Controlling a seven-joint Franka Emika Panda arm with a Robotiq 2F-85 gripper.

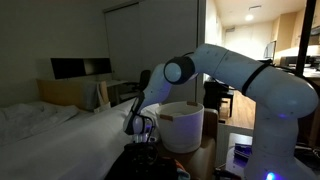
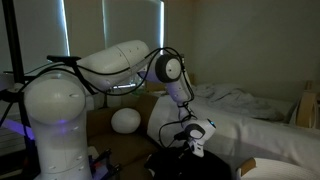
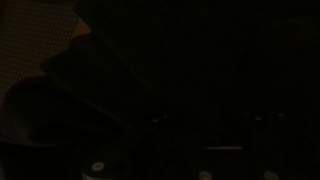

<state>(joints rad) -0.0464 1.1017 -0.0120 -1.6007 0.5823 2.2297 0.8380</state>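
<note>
The room is dim. My gripper (image 1: 141,133) hangs low beside a white bucket-like container (image 1: 181,125), down in a pile of dark cloth. In an exterior view the gripper (image 2: 192,140) sits in front of the same white container (image 2: 165,120), and its fingers are lost against the dark background. The wrist view is almost black. It shows only faint dark shapes, so I cannot make out the jaws or anything between them.
A bed with white sheets (image 1: 40,125) lies beside the arm and shows in both exterior views (image 2: 250,115). A white round object (image 2: 125,120) rests near the robot base. A dark screen (image 1: 80,68) stands at the back. A lit doorway (image 1: 250,40) is behind.
</note>
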